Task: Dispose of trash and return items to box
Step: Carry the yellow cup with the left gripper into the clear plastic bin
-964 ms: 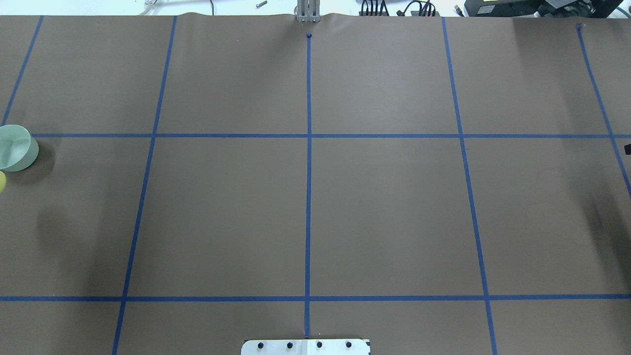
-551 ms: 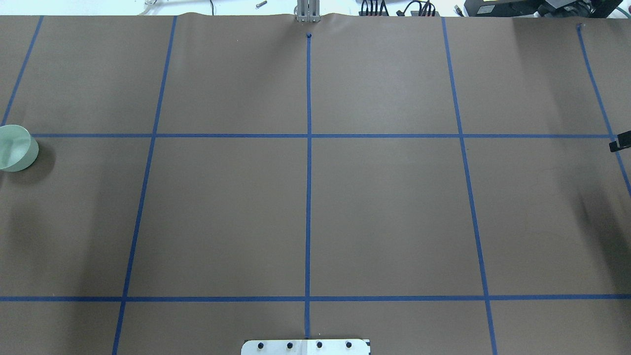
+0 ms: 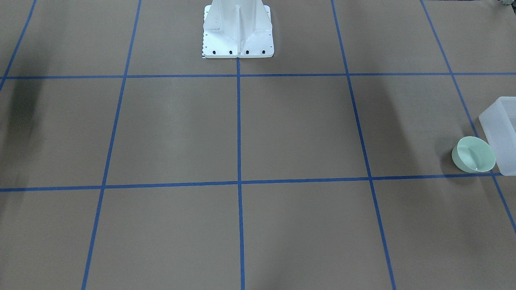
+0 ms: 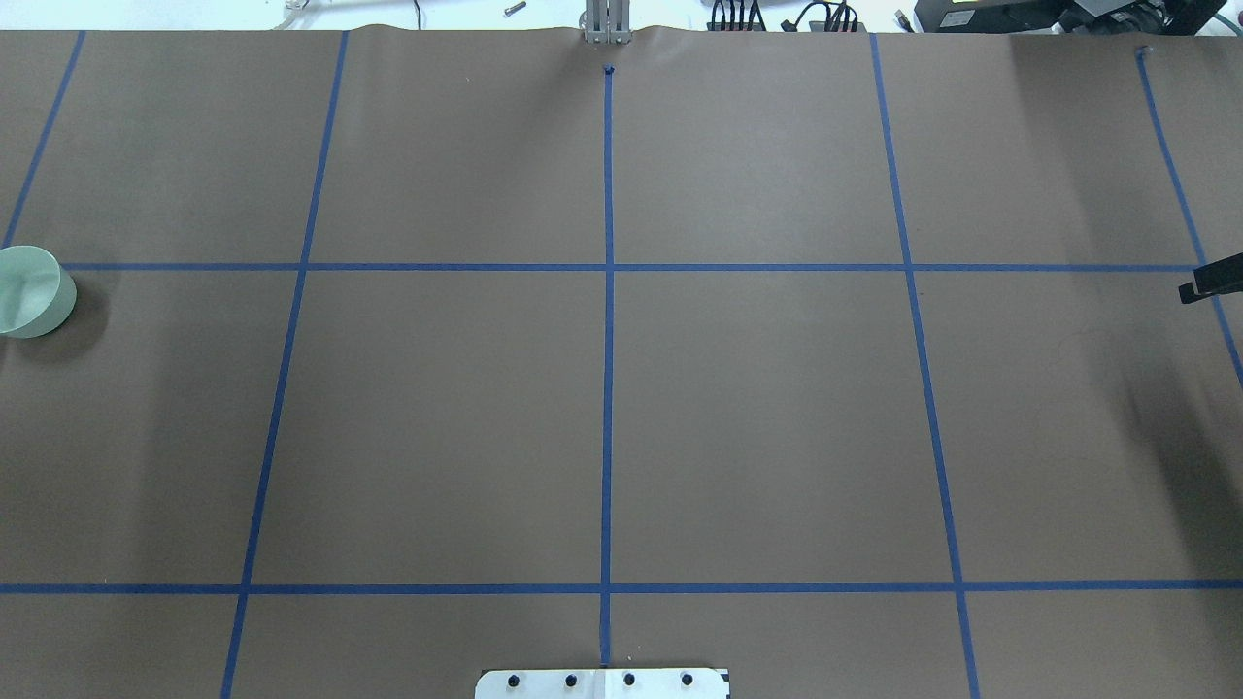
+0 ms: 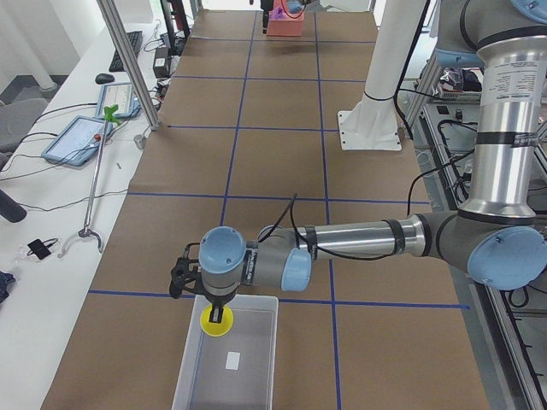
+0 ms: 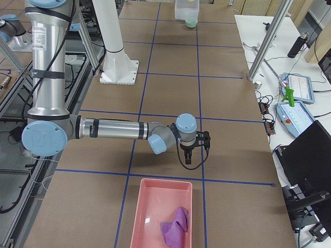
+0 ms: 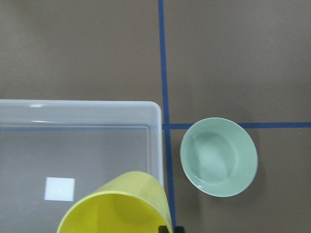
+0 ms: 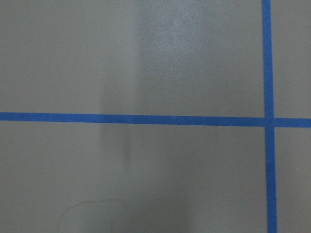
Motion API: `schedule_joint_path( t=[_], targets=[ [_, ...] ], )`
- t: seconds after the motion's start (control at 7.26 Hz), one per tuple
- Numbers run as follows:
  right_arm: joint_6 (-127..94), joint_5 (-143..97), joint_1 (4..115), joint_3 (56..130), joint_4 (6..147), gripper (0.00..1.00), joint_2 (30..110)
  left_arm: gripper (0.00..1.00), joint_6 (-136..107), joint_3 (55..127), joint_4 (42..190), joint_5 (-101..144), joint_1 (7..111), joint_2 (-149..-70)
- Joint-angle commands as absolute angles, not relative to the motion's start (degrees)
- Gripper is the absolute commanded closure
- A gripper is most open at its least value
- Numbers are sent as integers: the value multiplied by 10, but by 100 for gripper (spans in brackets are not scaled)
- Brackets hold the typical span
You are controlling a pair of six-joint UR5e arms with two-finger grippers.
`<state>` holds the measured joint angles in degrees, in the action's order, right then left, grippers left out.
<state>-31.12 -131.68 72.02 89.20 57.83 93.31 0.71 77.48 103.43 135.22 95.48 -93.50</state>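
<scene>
My left gripper [image 5: 218, 309] is shut on the yellow cup [image 7: 116, 204] and holds it above the frosted white box [image 7: 97, 106], near the box's corner by the bowl. The cup also shows in the exterior left view [image 5: 216, 320] over the box [image 5: 192, 367]. The mint-green bowl [image 7: 218, 156] stands upright on the table just outside the box [image 3: 502, 125], also seen in the front view [image 3: 473, 155] and overhead [image 4: 29, 289]. My right gripper [image 6: 188, 159] hovers over bare table near a pink tray; only a black piece of it shows overhead [image 4: 1204, 283], so I cannot tell whether it is open.
A pink tray [image 6: 139, 217] at the table's right end holds a purple cloth [image 6: 175, 227]. The white robot pedestal [image 3: 238, 32] stands at the robot's side of the table. The box shows only a white sticker [image 7: 60, 189]. Blue tape lines grid the brown table.
The yellow cup has left the overhead view past the left edge. The black part of my right gripper has come further in from the right edge. The bowl has not moved.
</scene>
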Motion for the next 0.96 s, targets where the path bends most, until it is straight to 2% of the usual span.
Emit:
schedule_joint_path(
  t=[0.0,0.55,0.69,0.83],
  targets=[
    [-351,-1311,692,917,578,0,928,100,-77,739,1035,1352,914,-940],
    [-350,-1316,692,927,579,0,933,100,-94,710,1059,1350,863,-937],
    [-350,-1316,689,927,579,0,933,63,-92,709,1076,1350,859,-937],
    [-351,-1317,689,928,579,0,934,40,-91,709,1079,1350,859,-936]
  ],
)
